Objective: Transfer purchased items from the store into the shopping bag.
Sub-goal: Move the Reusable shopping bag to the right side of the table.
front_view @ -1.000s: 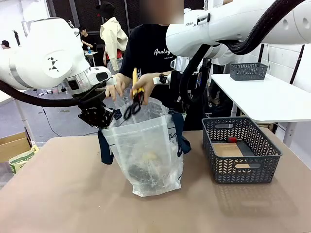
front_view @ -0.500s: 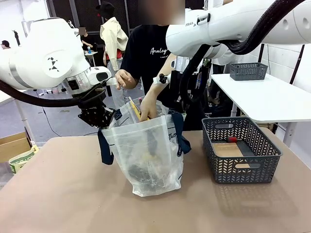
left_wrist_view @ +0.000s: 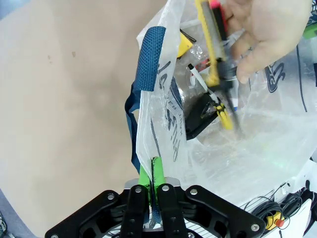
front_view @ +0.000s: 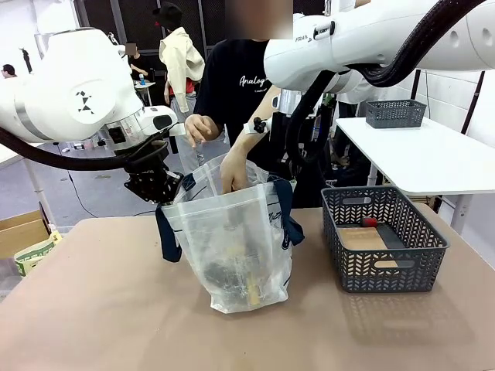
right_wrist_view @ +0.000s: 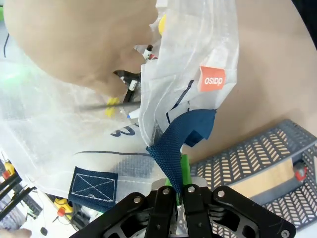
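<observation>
The shopping bag [front_view: 232, 239], a translucent whitish tote with navy strap handles, stands open mid-table with several items inside. My left gripper [front_view: 170, 188] is shut on the bag's left rim and navy strap [left_wrist_view: 148, 59], its green pads [left_wrist_view: 144, 174] pinching them in the left wrist view. My right gripper [right_wrist_view: 179, 171] is shut on the opposite navy strap [right_wrist_view: 178, 139]. Between them, a person's hand [front_view: 233, 171] reaches down into the bag's mouth. That hand [left_wrist_view: 267, 34] holds a yellow-and-black handled tool [left_wrist_view: 214, 49].
A dark grey lattice basket [front_view: 383, 239] holding a wooden board and a small red thing sits right of the bag. A second basket [front_view: 394, 113] rests on the white side table. A cardboard box [front_view: 19, 232] stands off the table's left edge.
The person's hand has lowered the yellow-and-black tool from above the bag's mouth down into the bag. Both grippers have stayed put, holding the bag open.
</observation>
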Controlling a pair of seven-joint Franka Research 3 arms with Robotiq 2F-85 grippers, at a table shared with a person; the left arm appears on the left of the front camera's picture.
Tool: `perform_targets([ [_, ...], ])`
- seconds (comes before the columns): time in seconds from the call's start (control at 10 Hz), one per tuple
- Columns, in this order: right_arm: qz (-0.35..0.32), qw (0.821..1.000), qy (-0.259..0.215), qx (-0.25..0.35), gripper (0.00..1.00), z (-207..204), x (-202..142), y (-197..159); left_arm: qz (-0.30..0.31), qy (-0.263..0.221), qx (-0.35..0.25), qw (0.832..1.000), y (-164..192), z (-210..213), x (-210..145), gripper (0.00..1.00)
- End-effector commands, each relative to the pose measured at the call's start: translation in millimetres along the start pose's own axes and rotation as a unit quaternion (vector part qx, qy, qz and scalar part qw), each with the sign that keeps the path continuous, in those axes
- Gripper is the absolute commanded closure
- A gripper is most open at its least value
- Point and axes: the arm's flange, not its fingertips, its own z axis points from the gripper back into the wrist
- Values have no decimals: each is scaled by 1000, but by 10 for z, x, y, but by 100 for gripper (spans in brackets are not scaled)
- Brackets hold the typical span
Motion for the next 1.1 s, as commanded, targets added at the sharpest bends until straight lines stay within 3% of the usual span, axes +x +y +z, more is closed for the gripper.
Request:
perform_targets([
  [0.0,-3,1000,-1,5,100,-6,-12,-6,1,-1,1,1000,1,10,-7,100],
  [1.0,-3,1000,-1,5,100,-6,-12,-6,1,-1,1,1000,1,10,-7,100],
])
